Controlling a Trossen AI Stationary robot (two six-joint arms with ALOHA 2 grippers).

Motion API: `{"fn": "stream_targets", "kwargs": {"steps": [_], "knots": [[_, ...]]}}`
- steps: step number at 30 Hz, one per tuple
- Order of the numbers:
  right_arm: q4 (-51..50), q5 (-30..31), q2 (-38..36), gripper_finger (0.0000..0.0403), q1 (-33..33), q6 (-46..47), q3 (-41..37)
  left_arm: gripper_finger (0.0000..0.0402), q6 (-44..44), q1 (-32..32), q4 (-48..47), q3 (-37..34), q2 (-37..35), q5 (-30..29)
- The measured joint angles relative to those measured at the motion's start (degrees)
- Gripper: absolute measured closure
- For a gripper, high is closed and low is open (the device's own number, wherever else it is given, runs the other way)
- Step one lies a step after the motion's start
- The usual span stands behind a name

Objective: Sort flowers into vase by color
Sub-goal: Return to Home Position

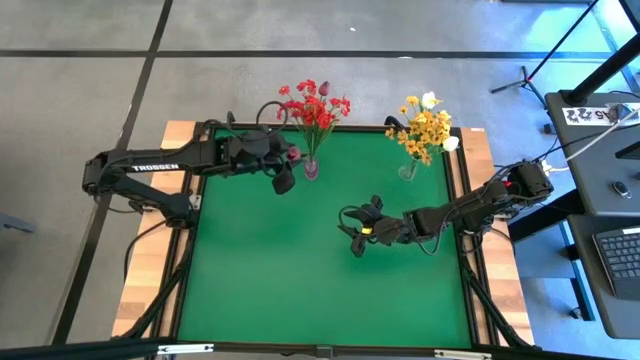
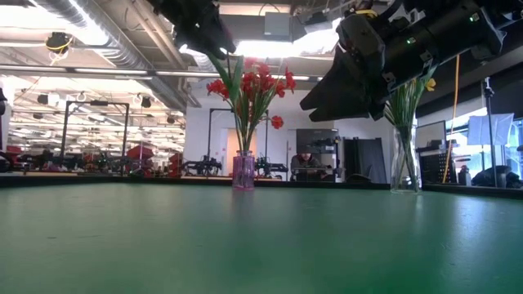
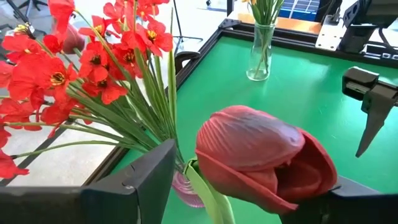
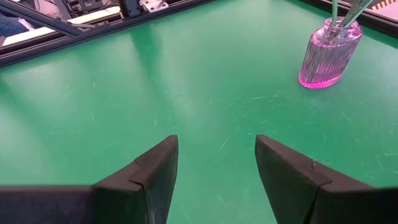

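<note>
A pink vase (image 1: 311,168) at the mat's far edge holds red flowers (image 1: 315,105). A clear vase (image 1: 408,172) to its right holds yellow-orange flowers (image 1: 425,125) and white buds. My left gripper (image 3: 236,193) hovers open just left of the pink vase, with a dark red bud (image 3: 261,162) between its fingers. The bud's green stem (image 3: 210,198) runs down toward the vase (image 3: 186,190); I cannot tell whether it ends inside. My right gripper (image 4: 216,168) stands open over the bare mat near the middle (image 1: 358,232), holding nothing. My left gripper has its fingers wide apart on either side of the dark red bud. The bud lies close against one finger (image 3: 354,202), and a narrow gap separates it from the other finger (image 3: 134,186). I cannot tell whether the bud touches the near finger.
The green mat (image 1: 300,270) lies inside a black frame on a wooden table. The two vases stand near the far edge, about a third of the mat's width apart. A desk with a keyboard (image 1: 620,255) stands off the table's right side.
</note>
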Motion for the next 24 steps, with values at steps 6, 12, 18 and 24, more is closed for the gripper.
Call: {"fn": "stream_targets", "kwargs": {"steps": [6, 12, 18, 24], "knots": [[-0.02, -0.41, 0.0, 0.0189, 0.0, 0.96, 0.0, 0.0168, 0.05, 0.0, -0.05, 0.0, 0.0, -0.16], [-1.21, -1.77, 0.0, 0.0189, 0.0, 2.44, 0.0, 0.0168, 1.55, -1.42, 0.25, 0.0, -0.09, -2.82], [-1.78, -1.81, -0.02, 0.0189, -0.86, 2.43, 0.0, 0.0168, 2.51, -3.21, 1.29, 0.0, -0.74, -3.87], [-1.7, -2.38, -0.02, 0.0189, -0.72, 2.73, 0.02, 0.0168, 2.14, -3.87, 0.97, 2.09, -1.77, -3.86]]}}
